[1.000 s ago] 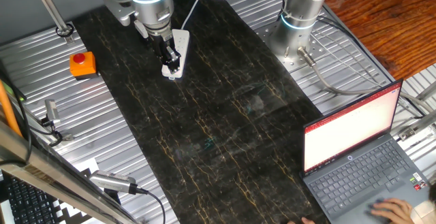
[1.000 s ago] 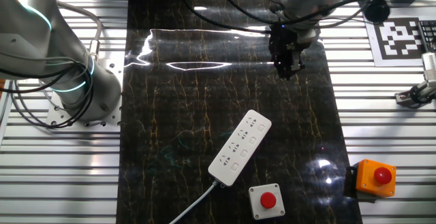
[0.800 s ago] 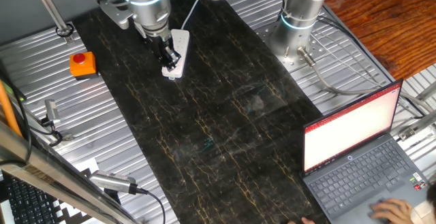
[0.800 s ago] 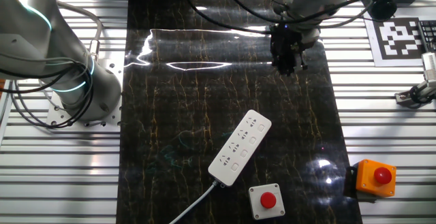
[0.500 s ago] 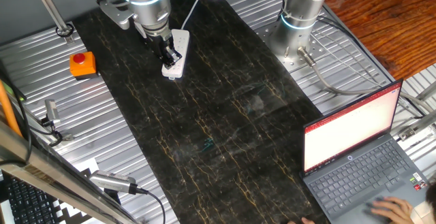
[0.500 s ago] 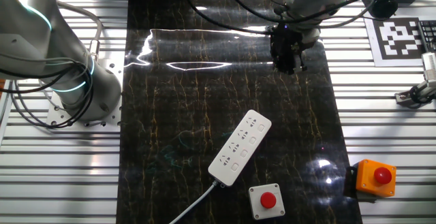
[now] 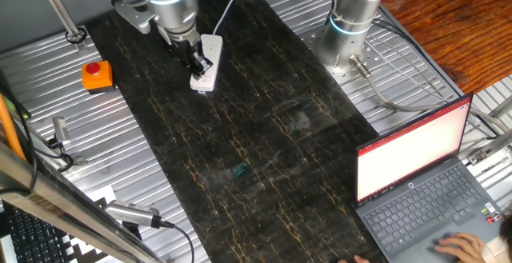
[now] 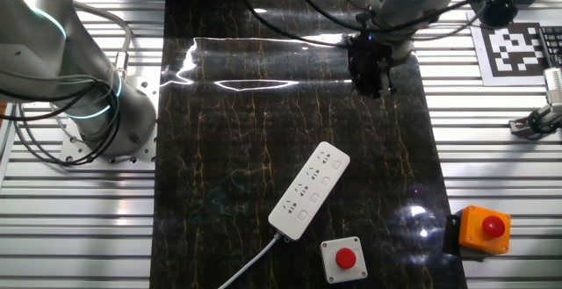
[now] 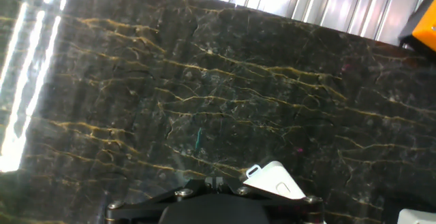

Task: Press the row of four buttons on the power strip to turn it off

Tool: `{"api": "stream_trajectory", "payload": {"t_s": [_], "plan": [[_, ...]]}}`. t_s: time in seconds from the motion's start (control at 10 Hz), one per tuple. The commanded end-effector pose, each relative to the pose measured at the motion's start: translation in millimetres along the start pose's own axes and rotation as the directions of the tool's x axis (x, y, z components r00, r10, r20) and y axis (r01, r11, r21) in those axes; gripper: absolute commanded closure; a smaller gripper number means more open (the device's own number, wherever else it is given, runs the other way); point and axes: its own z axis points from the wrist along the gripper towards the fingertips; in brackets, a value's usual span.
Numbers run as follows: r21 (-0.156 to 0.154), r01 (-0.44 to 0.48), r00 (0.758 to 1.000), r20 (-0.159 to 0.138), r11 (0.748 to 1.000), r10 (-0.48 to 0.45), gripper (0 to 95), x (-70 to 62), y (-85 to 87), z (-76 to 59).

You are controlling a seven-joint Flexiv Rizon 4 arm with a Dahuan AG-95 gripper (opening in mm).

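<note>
One power strip, no legible writing

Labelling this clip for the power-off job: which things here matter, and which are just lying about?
Job: power strip; row of four buttons on its face; hand.

Lying about: orange box; white box with red button; laptop.

One power strip, perhaps four buttons, two red-button boxes.

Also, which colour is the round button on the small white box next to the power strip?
Red. The round button sits on the small white box, beside the power strip; the other fixed view shows it best.
</note>
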Motion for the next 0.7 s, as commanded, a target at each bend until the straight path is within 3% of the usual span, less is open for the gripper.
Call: {"api": "stream_trajectory", "payload": {"t_s": [0.1, 0.4, 0.7], "plan": [[-0.003, 0.049, 0.999, -0.002, 0.999, -0.049, 95.0, 11.3, -15.4, 3.8], [-0.006, 0.186, 0.982, -0.003, 0.982, -0.186, 95.0, 34.6, -45.4, 18.9], [-0.013, 0.261, 0.965, 0.008, 0.965, -0.261, 95.0, 47.4, -61.0, 32.8]]}}
